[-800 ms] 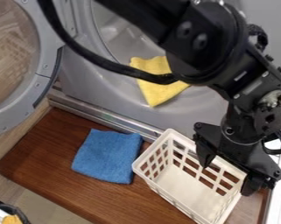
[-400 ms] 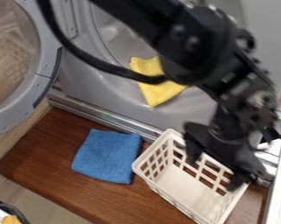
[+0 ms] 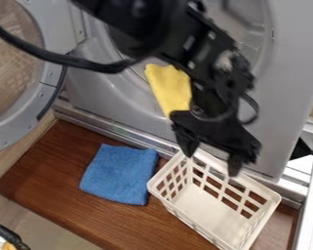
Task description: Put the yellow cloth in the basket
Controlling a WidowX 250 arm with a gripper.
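Wooden tabletop point(image 3: 61, 171) bears basket point(image 3: 204, 210) and blue cloth point(image 3: 121, 174); yellow cloth point(image 3: 169, 90) hangs at the grey machine's point(image 3: 113, 105) opening; tool point(image 3: 211, 162), spread wide and empty, hangs over the basket's far rim

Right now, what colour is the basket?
The basket is off-white, clearest in the camera view.

Arm point(image 3: 139, 24): blurred; cut off at 11 o'clock. Yellow cloth point(image 3: 166, 88): 3 o'clock side hidden behind the arm. Basket point(image 3: 175, 207): 12 o'clock rim partly hidden by the gripper point(image 3: 210, 165); 6 o'clock end cut off. Door point(image 3: 47, 83): cut off at 10 o'clock.
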